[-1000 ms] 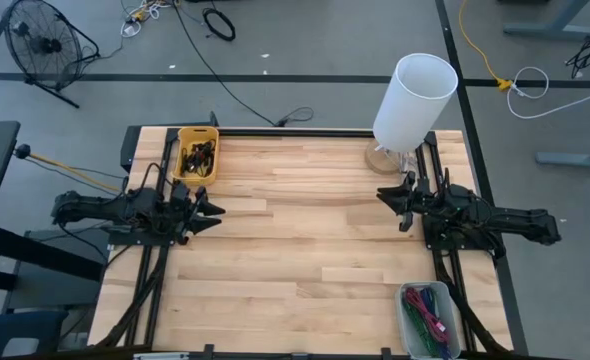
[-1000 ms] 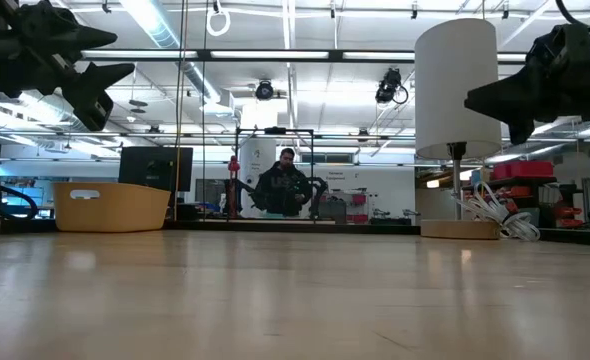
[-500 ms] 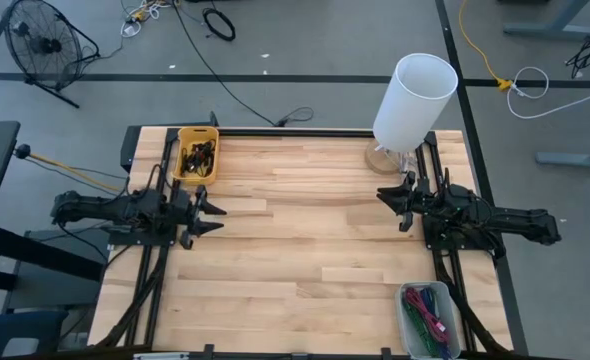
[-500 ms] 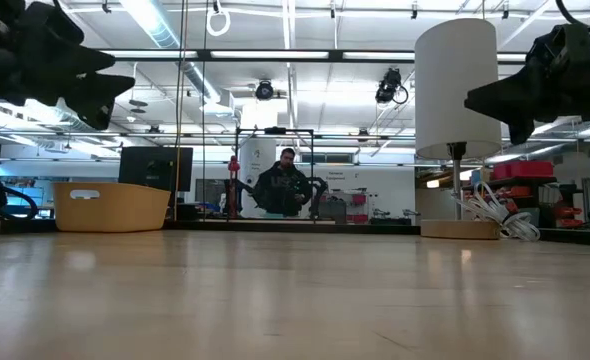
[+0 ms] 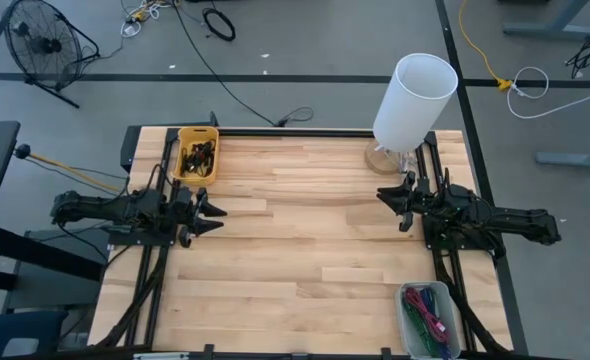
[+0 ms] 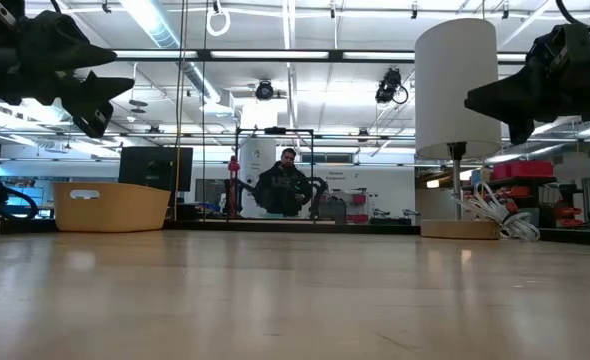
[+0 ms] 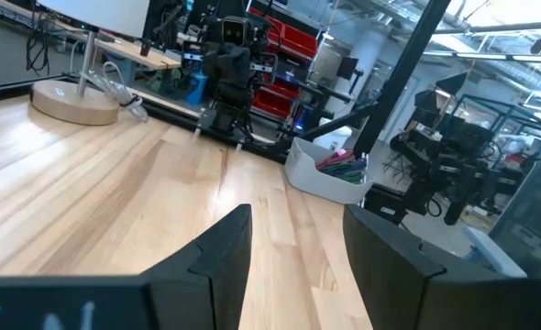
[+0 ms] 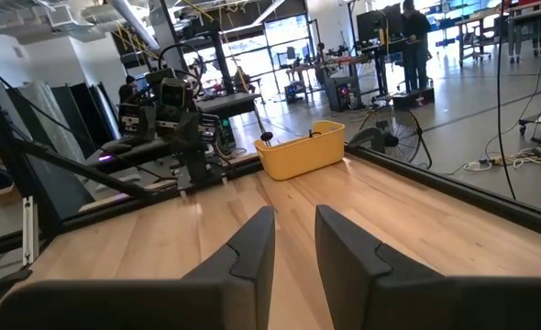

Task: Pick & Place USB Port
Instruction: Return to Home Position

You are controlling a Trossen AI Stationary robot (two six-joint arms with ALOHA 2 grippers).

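Observation:
A yellow bin at the table's far left holds several small dark parts; I cannot pick out a single USB port among them. The bin also shows in the low view and the right wrist view. My left gripper hangs level above the left side of the table, just nearer than the bin, pointing toward the right edge. Its fingers stand open with nothing between them. My right gripper hangs level at the right side, facing left, its fingers narrowly apart and empty.
A white lamp on a round wooden base stands at the far right, just behind my right gripper. A white bin of coloured cables sits at the near right corner. The bare wooden tabletop lies between the arms. A person is beyond the table.
My left gripper has sunk a little without moving sideways; its fingers stay as far apart as before. My right arm has kept still.

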